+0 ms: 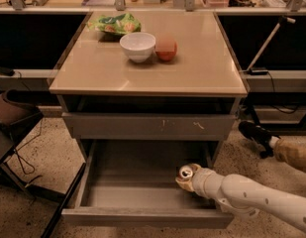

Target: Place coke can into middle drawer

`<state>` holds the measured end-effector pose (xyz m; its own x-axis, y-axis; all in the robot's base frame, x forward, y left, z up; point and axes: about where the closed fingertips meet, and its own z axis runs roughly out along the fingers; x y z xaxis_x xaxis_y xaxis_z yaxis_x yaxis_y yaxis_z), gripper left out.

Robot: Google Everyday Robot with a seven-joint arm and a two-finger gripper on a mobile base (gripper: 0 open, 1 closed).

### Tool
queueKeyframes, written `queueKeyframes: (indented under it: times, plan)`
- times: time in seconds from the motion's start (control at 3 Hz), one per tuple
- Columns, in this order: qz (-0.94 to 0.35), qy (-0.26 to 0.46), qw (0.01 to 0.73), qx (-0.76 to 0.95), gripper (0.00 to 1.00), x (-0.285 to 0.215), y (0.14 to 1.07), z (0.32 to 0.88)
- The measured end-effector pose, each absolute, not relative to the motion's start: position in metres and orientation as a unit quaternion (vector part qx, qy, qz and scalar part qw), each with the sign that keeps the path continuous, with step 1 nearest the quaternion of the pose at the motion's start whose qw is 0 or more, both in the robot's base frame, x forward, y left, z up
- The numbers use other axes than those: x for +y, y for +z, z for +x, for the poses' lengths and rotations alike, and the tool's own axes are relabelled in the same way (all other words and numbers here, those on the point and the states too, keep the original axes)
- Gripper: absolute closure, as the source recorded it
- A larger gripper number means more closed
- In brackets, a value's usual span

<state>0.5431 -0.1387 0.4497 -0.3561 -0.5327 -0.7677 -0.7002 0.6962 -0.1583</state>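
Observation:
The coke can (pixel 185 172) shows only its silver top and a bit of its side. It sits low inside the open middle drawer (pixel 127 182), at the right front of its smooth grey floor. My gripper (pixel 187 177) is wrapped around the can, shut on it, with the white arm (pixel 251 197) reaching in from the lower right over the drawer's front corner. I cannot tell whether the can's base touches the drawer floor.
Above the open drawer is a shut grey drawer front with white scuffs (pixel 147 125). On the tan cabinet top (pixel 142 76) stand a white bowl (pixel 137 46), a red apple (pixel 166 49) and a green bag (pixel 115 24). A chair (pixel 14 115) is at left, a person's shoe (pixel 254 132) at right.

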Motion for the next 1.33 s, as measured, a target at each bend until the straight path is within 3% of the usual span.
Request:
queueKeyframes:
  times: [0.67,1.33]
  plan:
    - [-0.357,0.105,0.411,0.832,1.0,-0.148,0.4216,0.5458]
    - [-0.357,0.105,0.411,0.832,0.58,-0.1479,0.4216,0.5458]
